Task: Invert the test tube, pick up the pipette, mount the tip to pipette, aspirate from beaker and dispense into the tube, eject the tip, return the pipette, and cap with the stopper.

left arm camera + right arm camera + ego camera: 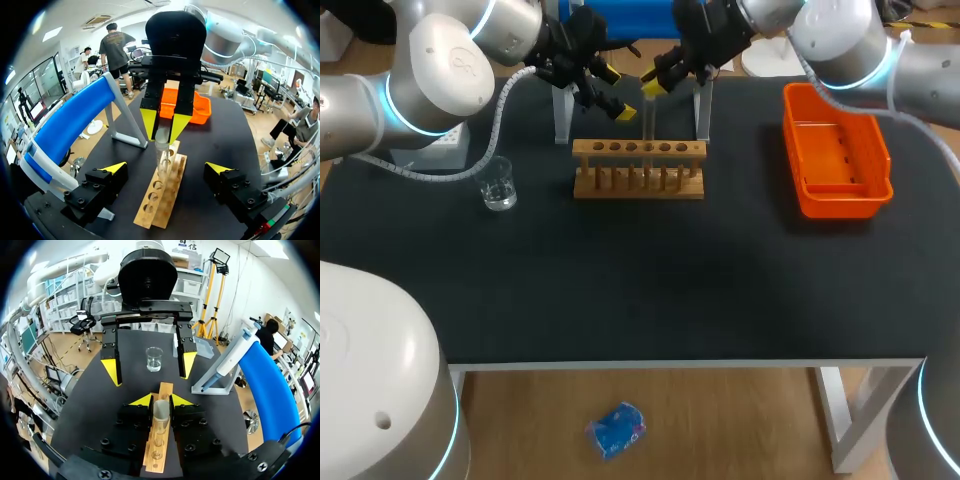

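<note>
A clear test tube (647, 122) stands upright over the wooden rack (638, 168), its lower end at the rack's holes. My right gripper (651, 84) is shut on the tube's upper part; in the right wrist view both yellow tips of the right gripper (161, 400) press the test tube (160, 415). My left gripper (616, 92) is open just left of it, facing the test tube (162, 150), with nothing between the tips of the left gripper (166, 169). The blue pipette (70, 120) rests on its stand behind the rack. The glass beaker (500, 185) sits left of the rack.
An orange tray (835, 150) lies at the right of the black table. The pipette stand's legs (561, 115) rise just behind the rack, close to both grippers. The rack (160, 195) has several open holes.
</note>
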